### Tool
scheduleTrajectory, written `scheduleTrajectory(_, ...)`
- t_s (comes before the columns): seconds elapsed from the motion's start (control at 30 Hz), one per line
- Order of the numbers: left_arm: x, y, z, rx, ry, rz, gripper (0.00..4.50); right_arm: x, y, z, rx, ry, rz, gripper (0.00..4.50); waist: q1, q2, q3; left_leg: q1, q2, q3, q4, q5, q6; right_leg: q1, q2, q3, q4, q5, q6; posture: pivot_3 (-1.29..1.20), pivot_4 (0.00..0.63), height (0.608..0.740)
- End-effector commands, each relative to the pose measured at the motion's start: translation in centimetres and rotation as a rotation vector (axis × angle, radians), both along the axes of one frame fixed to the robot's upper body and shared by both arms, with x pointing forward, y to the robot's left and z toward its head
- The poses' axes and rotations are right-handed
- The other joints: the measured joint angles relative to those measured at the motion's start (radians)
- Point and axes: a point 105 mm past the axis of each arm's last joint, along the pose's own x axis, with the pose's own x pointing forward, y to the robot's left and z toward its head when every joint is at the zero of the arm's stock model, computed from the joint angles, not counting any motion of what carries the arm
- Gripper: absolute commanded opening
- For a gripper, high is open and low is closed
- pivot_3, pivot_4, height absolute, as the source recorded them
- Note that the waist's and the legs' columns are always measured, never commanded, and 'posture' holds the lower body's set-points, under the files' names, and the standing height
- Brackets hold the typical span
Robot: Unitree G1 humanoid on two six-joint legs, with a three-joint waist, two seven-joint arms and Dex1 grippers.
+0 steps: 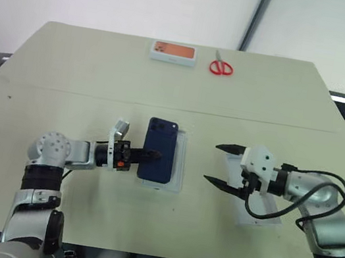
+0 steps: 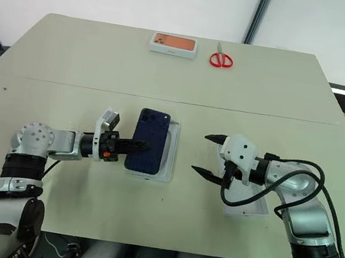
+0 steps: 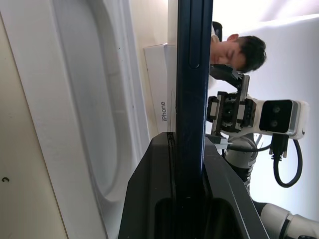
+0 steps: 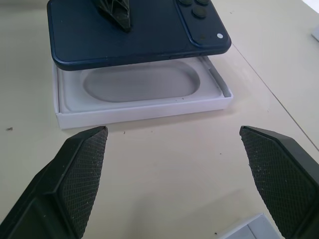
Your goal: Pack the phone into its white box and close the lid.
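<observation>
Near the frame's centre, the left gripper [image 1: 148, 155] holds the phone [image 1: 158, 151] just above the white box [image 4: 144, 107]; the right gripper [image 1: 220, 163] waits wide open. Next, I think: lower it squarely into the tray.

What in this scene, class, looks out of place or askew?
The phone is not seated: the left gripper holds it flat above the white box, shifted toward one side, so the tray's oval recess shows beneath it. The lid lies apart under the open right gripper. Nothing looks damaged.
</observation>
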Motion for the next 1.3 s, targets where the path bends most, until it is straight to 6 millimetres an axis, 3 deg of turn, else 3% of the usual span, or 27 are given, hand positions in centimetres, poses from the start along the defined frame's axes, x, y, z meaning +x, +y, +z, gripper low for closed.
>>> scheduleTrajectory(0.03, 0.5, -0.2, 0.7, -0.020, -0.044, 0.001, 0.00, 0.0, 0.1, 0.9, -0.002, -0.051, 0.005, 4.44, 0.000, 0.000, 0.000, 0.000, 0.000, 0.000, 0.000, 0.000, 0.000, 0.000, 0.000, 0.000, 0.000, 0.000, 0.000, 0.00, 0.150, 0.740)
scheduleTrajectory(0.17, 0.8, -0.5, 0.6, -0.013, -0.046, 0.002, 1.75, 0.0, 0.2, 0.8, -0.006, -0.045, 0.003, 4.50, 0.001, 0.000, 0.000, 0.000, 0.000, 0.000, 0.000, 0.000, 0.000, 0.000, 0.000, 0.000, 0.000, 0.000, 0.000, 0.00, 0.150, 0.740)
scheduleTrajectory(0.3, 0.6, -0.8, 0.8, -0.005, -0.058, -0.015, 3.81, 0.0, 0.4, 0.6, -0.011, -0.042, 0.009, 4.50, 0.003, 0.000, 0.000, 0.000, 0.000, -0.001, 0.001, 0.000, 0.000, 0.002, 0.000, -0.001, 0.000, 0.000, 0.000, 0.00, 0.150, 0.740)
scheduleTrajectory(0.37, 0.7, -0.7, 0.9, 0.003, -0.071, -0.014, 4.45, 0.2, 0.6, 0.6, -0.007, -0.044, 0.010, 4.50, 0.004, 0.000, 0.000, 0.001, 0.000, -0.001, 0.001, 0.000, 0.000, 0.002, 0.000, -0.001, 0.000, 0.000, 0.000, 0.00, 0.150, 0.740)
scheduleTrajectory(0.6, 0.5, -0.5, 2.0, 0.021, -0.114, -0.041, 4.45, 0.5, 0.9, 0.4, -0.015, -0.044, 0.020, 4.50, 0.000, 0.000, 0.000, 0.001, 0.000, -0.001, 0.001, 0.000, 0.000, 0.002, 0.000, -0.001, 0.000, 0.000, 0.000, 0.00, 0.150, 0.740)
scheduleTrajectory(1.1, 0.8, 2.0, 3.3, 0.067, -0.186, 0.019, 4.45, 0.7, 1.3, 0.3, -0.015, -0.034, 0.032, 4.50, 0.000, 0.000, 0.000, 0.000, 0.000, -0.001, 0.001, 0.000, 0.000, 0.001, 0.000, -0.001, 0.000, 0.000, 0.000, 0.00, 0.150, 0.740)
scheduleTrajectory(1.3, 1.8, 5.1, 5.6, 0.192, -0.321, 0.124, 4.45, 1.1, 1.4, 0.3, 0.007, -0.006, 0.023, 4.50, -0.002, 0.000, 0.001, 0.000, 0.000, -0.001, 0.000, 0.000, 0.000, 0.000, 0.000, 0.000, 0.000, 0.000, 0.000, 0.00, 0.150, 0.740)
